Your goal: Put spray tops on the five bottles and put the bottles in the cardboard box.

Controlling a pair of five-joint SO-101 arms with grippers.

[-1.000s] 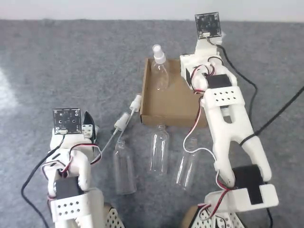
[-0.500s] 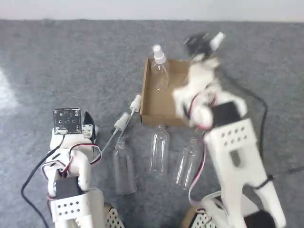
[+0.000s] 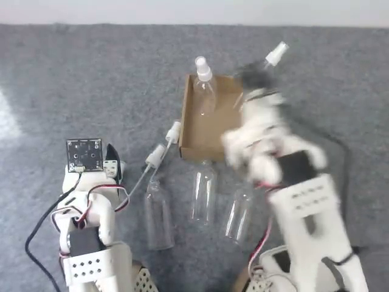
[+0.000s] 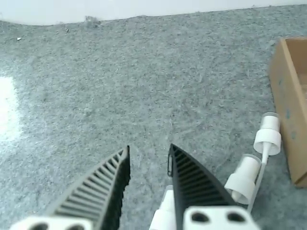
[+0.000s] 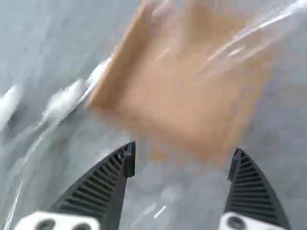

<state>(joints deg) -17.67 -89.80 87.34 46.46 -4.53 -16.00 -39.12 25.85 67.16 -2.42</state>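
**Right tool** (image 5: 182, 151): jaws wide, nothing between them, above the cardboard box (image 3: 209, 131) at centre frame. Three uncapped bottles (image 3: 203, 191) lie on the counter (image 3: 91, 79) just below the box, with long axes running up the frame and necks toward it.

**Left tool** (image 4: 148, 153): jaws narrowly apart, at lower left. It is the nearer to the two loose spray tops (image 3: 157, 156) on its right.

Two capped bottles lie in the box.

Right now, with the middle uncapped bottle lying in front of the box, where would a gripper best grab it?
Probably on the body of the middle bottle, at mid-length, coming straight down from above with the jaws across its width. It lies on its side, neck toward the cardboard box, with free space on both sides for fingers. Its round wall may slip.
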